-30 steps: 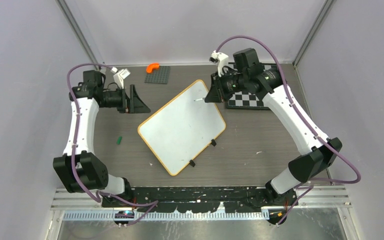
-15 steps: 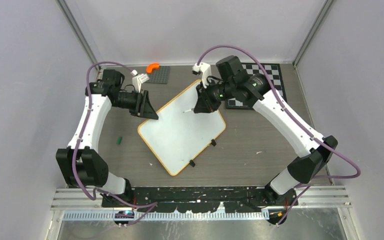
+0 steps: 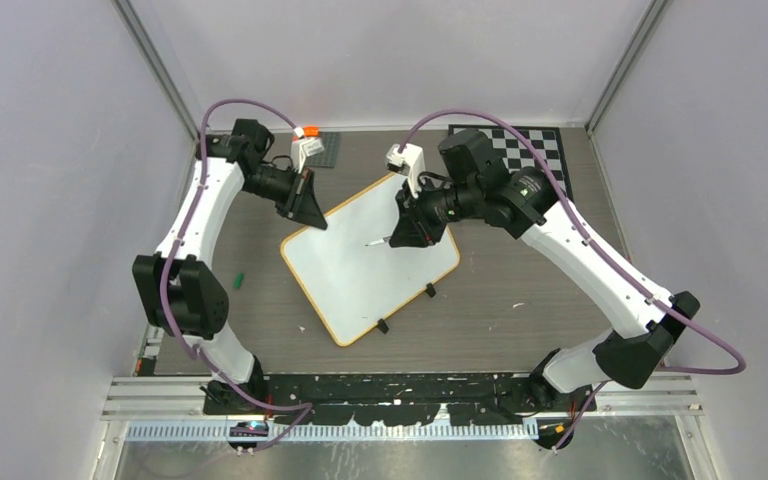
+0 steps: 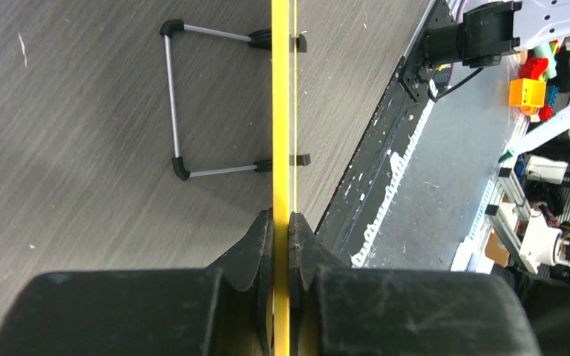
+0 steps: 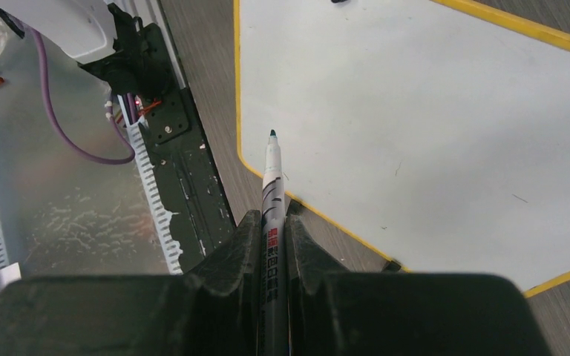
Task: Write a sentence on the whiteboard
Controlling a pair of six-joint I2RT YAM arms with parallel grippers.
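Note:
The whiteboard [image 3: 370, 265], white with a yellow rim, lies tilted on the grey table. Its face is bare white and no sentence is in view. My left gripper [image 3: 312, 215] is shut on the board's rim at its far left corner. In the left wrist view the left gripper [image 4: 281, 222] pinches the yellow rim [image 4: 283, 111] edge-on, beside the wire stand [image 4: 172, 104]. My right gripper [image 3: 397, 235] hangs over the board's middle, shut on a white marker [image 5: 271, 178]. The marker's green tip points at the whiteboard [image 5: 415, 111] near its edge, just ahead of the right gripper [image 5: 271, 222].
A chequered board [image 3: 520, 140] lies at the back right, partly under the right arm. A dark studded plate [image 3: 325, 150] with an orange piece [image 3: 307, 131] sits behind the left gripper. A small green cap [image 3: 239, 281] lies left of the board. The black rail [image 3: 390, 385] borders the near edge.
The left arm swung right to the board and its jaws closed on the rim. The right arm carried the marker left and nearer over the board. The board shifted slightly.

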